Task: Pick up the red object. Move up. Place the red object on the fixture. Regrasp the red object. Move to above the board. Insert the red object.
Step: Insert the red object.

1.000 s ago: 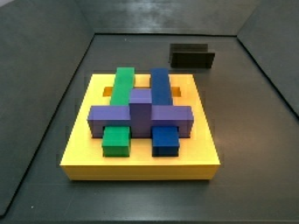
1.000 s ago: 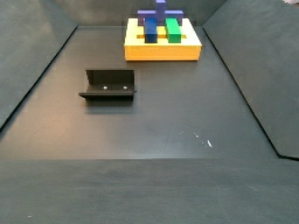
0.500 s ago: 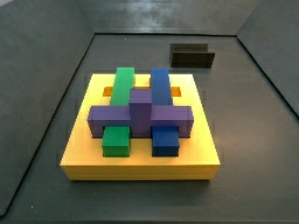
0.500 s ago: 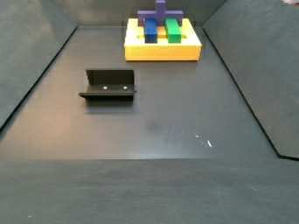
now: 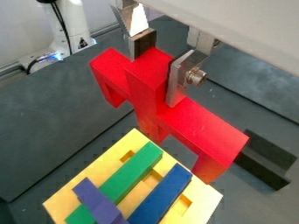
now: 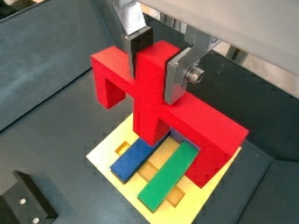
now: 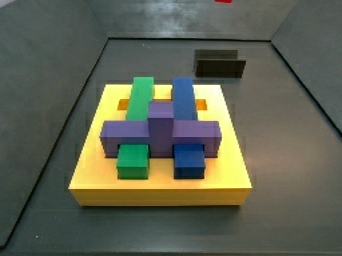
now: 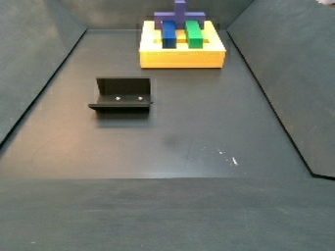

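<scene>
My gripper (image 5: 162,66) is shut on the red object (image 5: 176,118), a cross-shaped block with legs pointing down. The silver fingers (image 5: 183,77) clamp its upright middle bar. Both wrist views show it, and in a wrist view the gripper (image 6: 158,68) holds the red object (image 6: 152,101) in the air above the yellow board (image 6: 108,147). In a side view only a red sliver (image 7: 222,2) shows at the top edge. The board (image 7: 160,192) is also in a side view (image 8: 183,61). The gripper is out of both side views.
Green (image 7: 140,96), blue (image 7: 183,96) and purple (image 7: 162,131) pieces sit in the board. The dark fixture (image 7: 221,66) stands on the floor behind the board and shows in a side view (image 8: 121,95) and in both wrist views (image 5: 268,163) (image 6: 24,203). Grey walls enclose the floor.
A red sliver has come into the top edge of a side view. The board, its pieces and the fixture have not moved.
</scene>
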